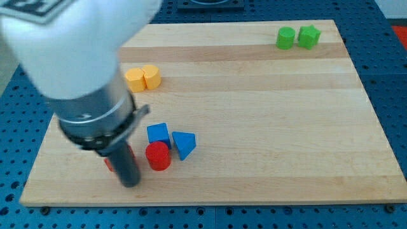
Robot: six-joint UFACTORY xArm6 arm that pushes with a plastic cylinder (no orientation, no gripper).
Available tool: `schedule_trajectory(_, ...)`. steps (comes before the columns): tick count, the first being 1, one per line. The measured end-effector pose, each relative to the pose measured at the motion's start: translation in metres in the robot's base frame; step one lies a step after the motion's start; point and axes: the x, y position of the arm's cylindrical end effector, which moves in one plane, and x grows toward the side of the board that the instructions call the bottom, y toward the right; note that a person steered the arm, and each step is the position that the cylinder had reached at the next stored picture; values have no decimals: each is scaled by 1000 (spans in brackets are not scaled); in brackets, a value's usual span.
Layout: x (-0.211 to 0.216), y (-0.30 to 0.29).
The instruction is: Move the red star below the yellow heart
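Note:
The red star point(109, 165) is mostly hidden behind my rod near the board's lower left; only red slivers show beside the rod. My tip point(130, 184) rests on the board touching or just below that star, left of the red cylinder point(158, 156). The yellow heart point(151, 76) sits at the upper left, touching a yellow hexagon point(135, 79) on its left. The star lies well below the yellow pair.
A blue cube point(158, 133) and a blue triangular block point(184, 144) stand right of the rod, next to the red cylinder. A green cylinder point(285, 37) and a green star-like block point(309, 36) sit at the top right. The arm's white body covers the view's upper left.

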Motion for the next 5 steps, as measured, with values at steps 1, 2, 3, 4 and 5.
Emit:
schedule_trajectory(1, 0, -41)
schedule_trajectory(2, 5, -55)
schedule_trajectory(3, -6, -44)
schedule_trajectory(4, -25, -8)
schedule_trajectory(5, -54, 8)
